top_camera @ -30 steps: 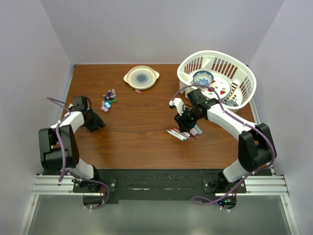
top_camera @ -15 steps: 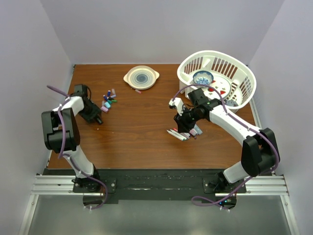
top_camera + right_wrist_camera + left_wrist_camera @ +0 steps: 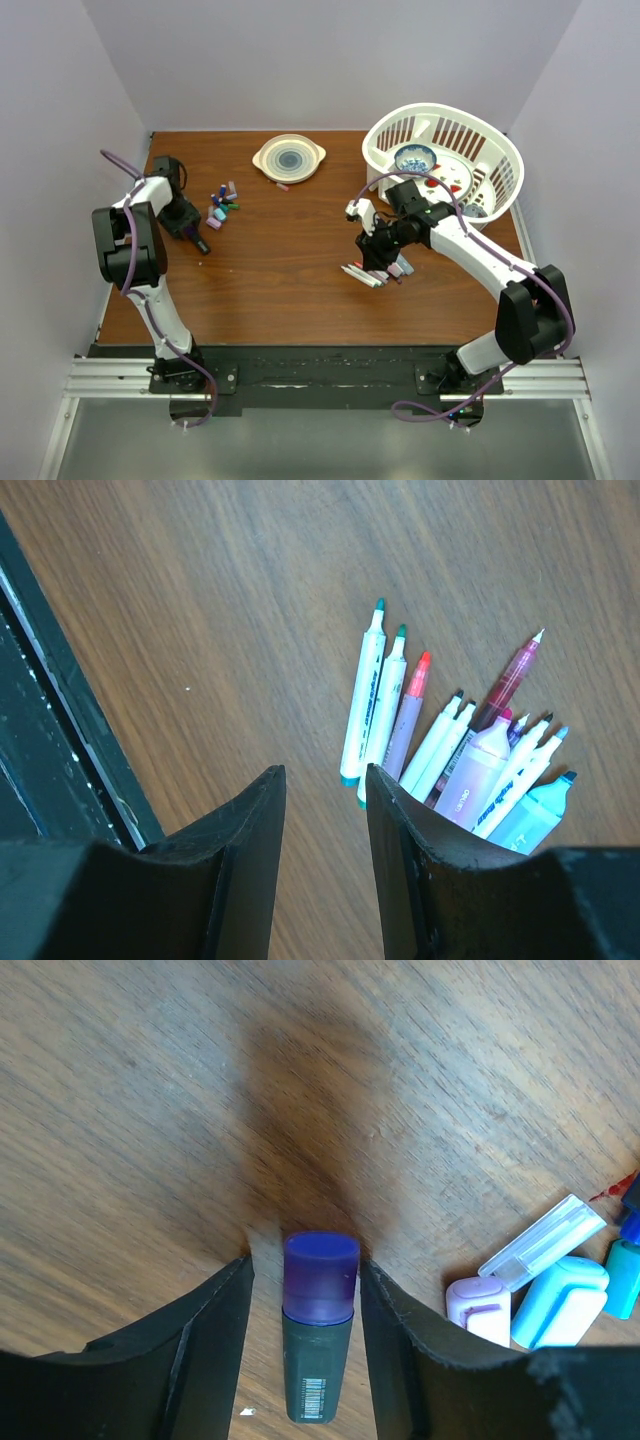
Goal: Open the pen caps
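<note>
Top view and 2 wrist views, all places given relative to the plate (image 3: 289,158) at the far side of the table (image 3: 290,300).

Left and slightly nearer than the plate lies a loose cluster of pen caps (image 3: 222,205). The left wrist view resolves a pale pink cap (image 3: 478,1310), a light blue cap (image 3: 560,1300), a clear cap (image 3: 542,1244) and a teal cap (image 3: 622,1278).

Further left of the plate, just beyond that cluster, the left gripper (image 3: 305,1258) is set narrowly about a short marker. The marker's purple cap (image 3: 320,1278) is seated on a dark barrel (image 3: 314,1365). The right finger meets the cap and a thin gap shows at the left finger. Whether the jaws actually press the marker cannot be told.

Right of the plate and nearer to the arm bases, the right gripper (image 3: 322,772) hangs with a narrow gap and nothing between its fingers. Bare wood shows through the gap. Just beyond its fingertips lies a fan of pens (image 3: 440,735) with tips exposed, including 2 white barrels with green tips.

Directly right of the plate stands a white basket (image 3: 445,107) holding a small bowl (image 3: 414,157).
</note>
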`<state>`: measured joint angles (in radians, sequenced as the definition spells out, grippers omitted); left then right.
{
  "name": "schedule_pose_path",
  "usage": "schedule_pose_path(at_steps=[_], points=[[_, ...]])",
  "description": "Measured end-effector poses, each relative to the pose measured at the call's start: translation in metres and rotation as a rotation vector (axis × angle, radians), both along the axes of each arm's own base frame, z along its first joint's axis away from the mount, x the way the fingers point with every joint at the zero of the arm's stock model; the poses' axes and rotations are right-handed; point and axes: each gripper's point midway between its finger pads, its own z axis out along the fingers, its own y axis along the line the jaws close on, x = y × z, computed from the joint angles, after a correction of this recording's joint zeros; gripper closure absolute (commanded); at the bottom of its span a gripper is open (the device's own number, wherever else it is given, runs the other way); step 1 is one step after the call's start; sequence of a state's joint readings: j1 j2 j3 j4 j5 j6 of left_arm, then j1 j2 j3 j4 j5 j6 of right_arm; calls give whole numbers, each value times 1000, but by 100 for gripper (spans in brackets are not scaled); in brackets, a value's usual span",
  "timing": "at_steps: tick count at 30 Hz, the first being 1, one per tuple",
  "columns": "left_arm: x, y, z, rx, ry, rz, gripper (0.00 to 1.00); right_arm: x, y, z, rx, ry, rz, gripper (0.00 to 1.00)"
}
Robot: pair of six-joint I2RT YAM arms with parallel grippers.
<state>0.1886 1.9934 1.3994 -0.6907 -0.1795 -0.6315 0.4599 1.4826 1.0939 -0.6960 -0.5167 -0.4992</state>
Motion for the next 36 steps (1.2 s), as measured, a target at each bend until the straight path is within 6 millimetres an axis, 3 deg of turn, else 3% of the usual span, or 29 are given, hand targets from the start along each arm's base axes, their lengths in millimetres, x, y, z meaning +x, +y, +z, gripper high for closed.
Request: schedule_pose_path(at_steps=[3,7,14,17,18,20,23,25,27,30,32,36], points=[[0,0,0,3,1,-6,56,0,0,0,0,0,0,58],[0,-1,0,11,5,-21,100,0,0,0,0,0,0,58],[-11,-5,8,12,-27,-58,100,-2,3,2,21,4,15,55],[-31,-22,34,-32,-142,-107,100,-6,8,10,59,0,42,40],[-37,-30,47,-54,-193,-127,100,-8,11,13,79,-1,53,26],[-38,-54,88,-125,-401,-194,100,-13,16,21,124,-2,74,4],[-35,-104,147,-263,-759,-352,100,-24,27,31,217,1,109,1],[-41,-154,166,-388,-905,-481,100,-36,37,38,311,27,138,1],[-55,-214,171,-541,-959,-616,100,-50,45,41,404,67,144,1],[-85,-281,171,-719,-964,-759,100,-63,54,45,481,135,150,1],[-98,-310,178,-797,-992,-812,100,-60,60,50,504,141,137,6],[-105,-339,195,-876,-1062,-825,100,-45,68,57,518,106,77,19]])
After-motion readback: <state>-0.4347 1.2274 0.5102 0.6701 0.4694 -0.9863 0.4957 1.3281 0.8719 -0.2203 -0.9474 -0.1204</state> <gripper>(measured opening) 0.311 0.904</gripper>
